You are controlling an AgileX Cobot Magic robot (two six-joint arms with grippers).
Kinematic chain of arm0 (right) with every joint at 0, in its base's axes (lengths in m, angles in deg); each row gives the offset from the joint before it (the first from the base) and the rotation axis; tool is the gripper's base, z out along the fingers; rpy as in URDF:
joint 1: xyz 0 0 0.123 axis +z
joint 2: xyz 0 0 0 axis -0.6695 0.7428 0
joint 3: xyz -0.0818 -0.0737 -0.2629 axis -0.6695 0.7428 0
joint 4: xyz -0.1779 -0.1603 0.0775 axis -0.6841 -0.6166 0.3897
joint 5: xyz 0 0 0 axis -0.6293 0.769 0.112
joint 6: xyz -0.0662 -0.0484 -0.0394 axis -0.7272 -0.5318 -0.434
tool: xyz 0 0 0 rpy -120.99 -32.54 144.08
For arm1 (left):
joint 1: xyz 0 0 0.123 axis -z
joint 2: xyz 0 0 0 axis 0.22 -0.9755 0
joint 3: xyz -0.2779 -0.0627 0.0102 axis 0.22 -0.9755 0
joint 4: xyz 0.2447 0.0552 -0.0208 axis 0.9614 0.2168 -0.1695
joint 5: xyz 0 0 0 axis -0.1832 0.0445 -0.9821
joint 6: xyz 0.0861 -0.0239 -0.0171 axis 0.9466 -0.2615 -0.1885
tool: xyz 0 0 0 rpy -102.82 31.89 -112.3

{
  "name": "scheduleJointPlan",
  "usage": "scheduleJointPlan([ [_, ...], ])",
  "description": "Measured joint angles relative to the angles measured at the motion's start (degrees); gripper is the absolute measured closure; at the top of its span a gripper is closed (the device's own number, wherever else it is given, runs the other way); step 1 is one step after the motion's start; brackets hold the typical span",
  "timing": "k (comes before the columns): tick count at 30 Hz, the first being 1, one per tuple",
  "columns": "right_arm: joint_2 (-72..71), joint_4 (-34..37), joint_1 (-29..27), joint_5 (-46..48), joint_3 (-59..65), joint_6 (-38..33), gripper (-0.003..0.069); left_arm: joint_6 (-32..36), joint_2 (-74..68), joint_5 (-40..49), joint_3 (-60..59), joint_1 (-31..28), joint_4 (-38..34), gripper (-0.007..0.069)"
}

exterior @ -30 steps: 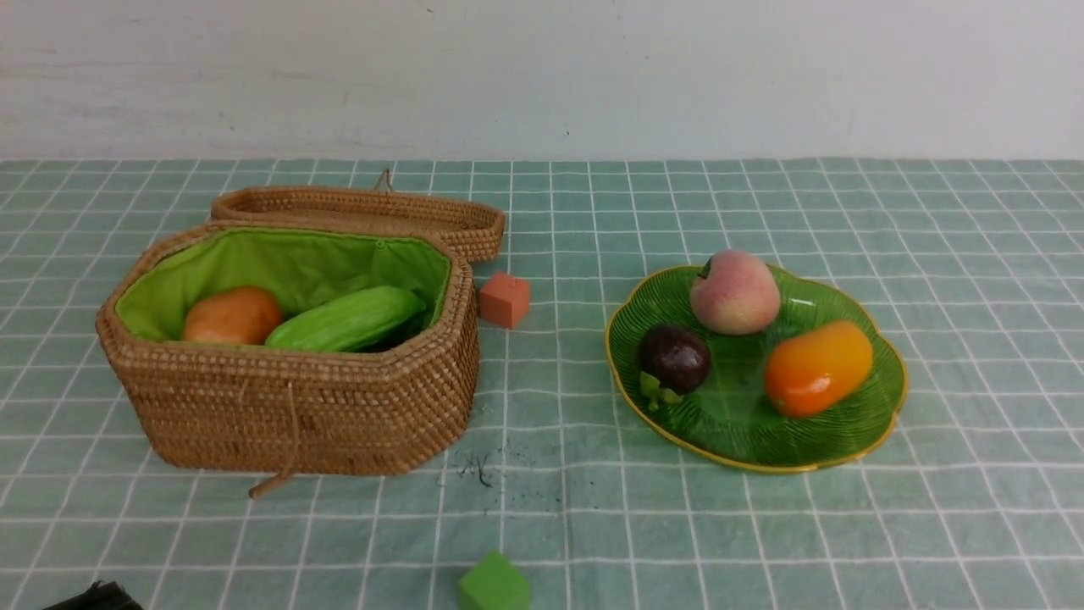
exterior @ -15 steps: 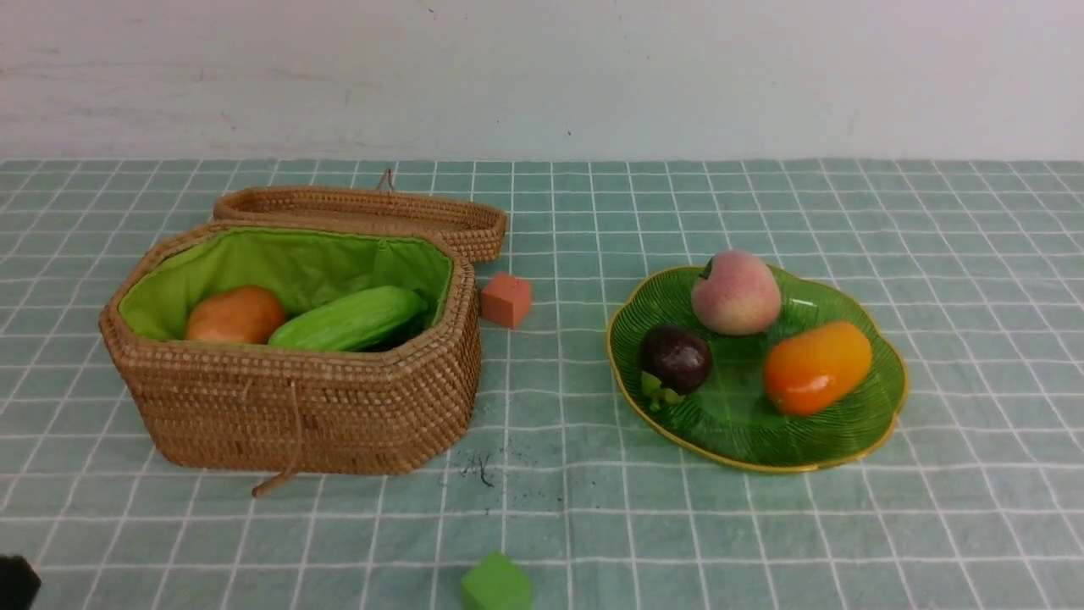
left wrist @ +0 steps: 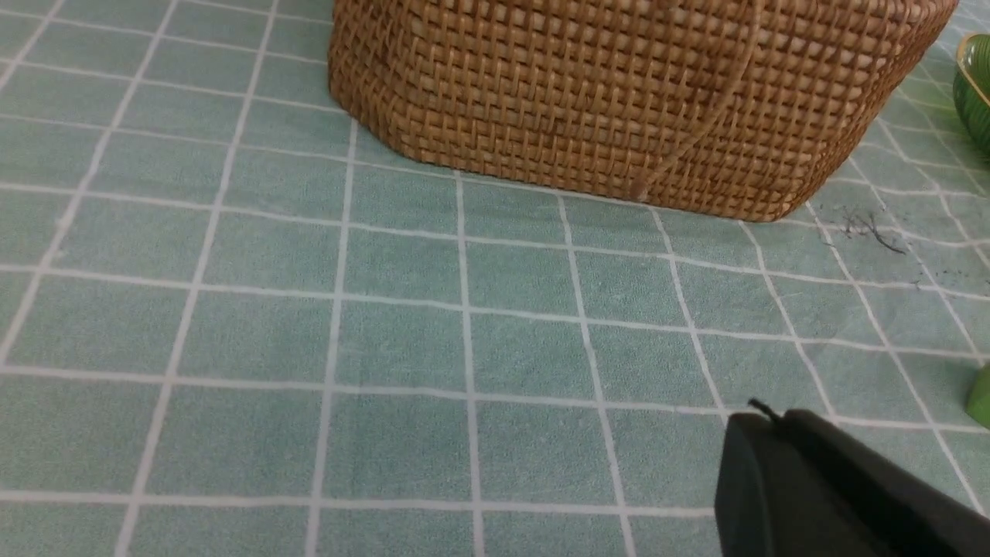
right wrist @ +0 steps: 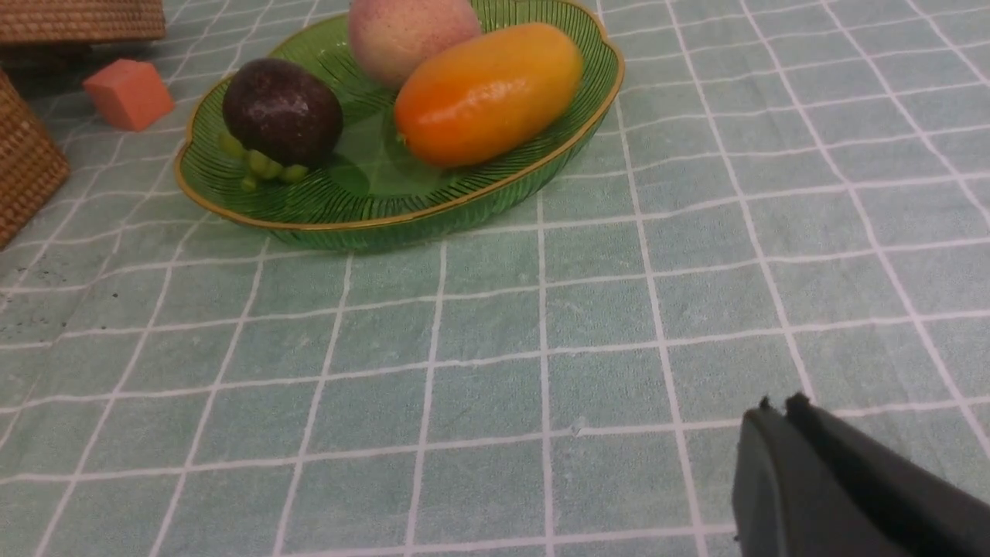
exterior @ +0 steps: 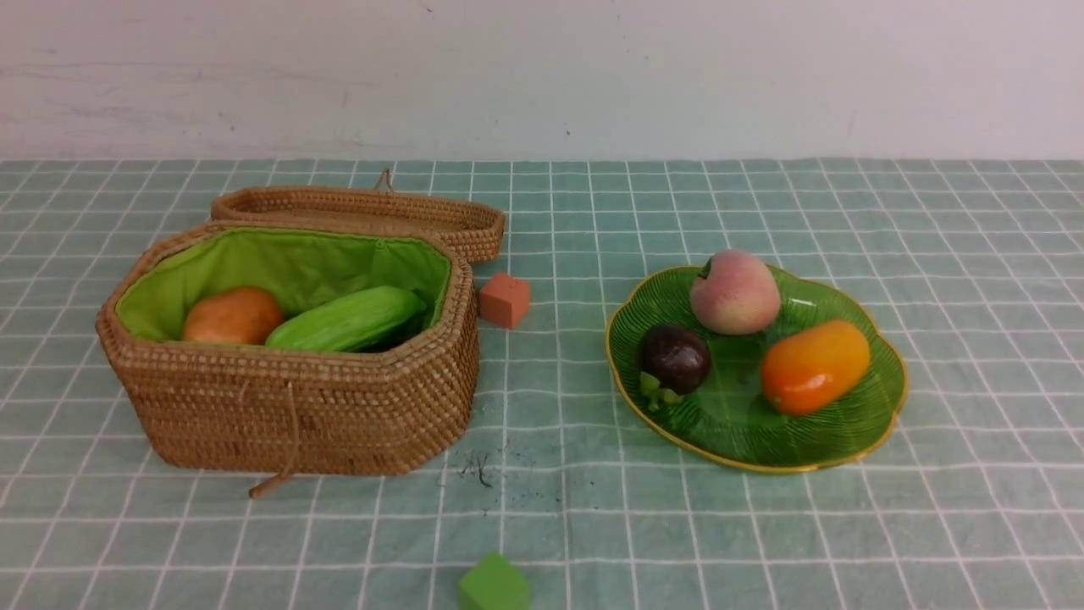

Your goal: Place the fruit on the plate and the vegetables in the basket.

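The green plate at the right holds the pink peach, the purple mangosteen and the orange mango. They also show in the right wrist view: plate, peach, mangosteen, mango. The wicker basket at the left holds the tan potato and the light-green gourd; carrot and eggplant are hidden. My left gripper is shut and empty over the cloth near the basket wall. My right gripper is shut and empty, near the plate. Neither shows in the front view.
The basket lid lies open behind the basket. A small orange cube sits between basket and plate. A small green cube sits at the front edge. A green checked cloth covers the table.
A dark part of the left arm at the bottom-left corner of the front view has withdrawn out of sight. The basket has not moved. The fruit has not moved.
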Motion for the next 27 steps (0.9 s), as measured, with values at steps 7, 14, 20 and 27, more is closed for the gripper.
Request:
scheduleJointPlan([
  [7,0.0,0.0,0.0,0.0,0.0,0.0,0.0653,-0.1,0.0,0.0,0.0,0.0,0.0,0.0637],
  [14,0.0,0.0,0.0,0.0,0.0,0.0,0.0648,-0.2,0.0,0.0,0.0,0.0,0.0,0.0637],
  [20,0.0,0.1,0.0,0.0,0.0,0.0,0.0640,-0.2,0.0,0.0,0.0,0.0,0.0,0.0637],
  [27,0.0,0.0,0.0,0.0,0.0,0.0,0.0628,-0.2,0.0,0.0,0.0,0.0,0.0,0.0636],
])
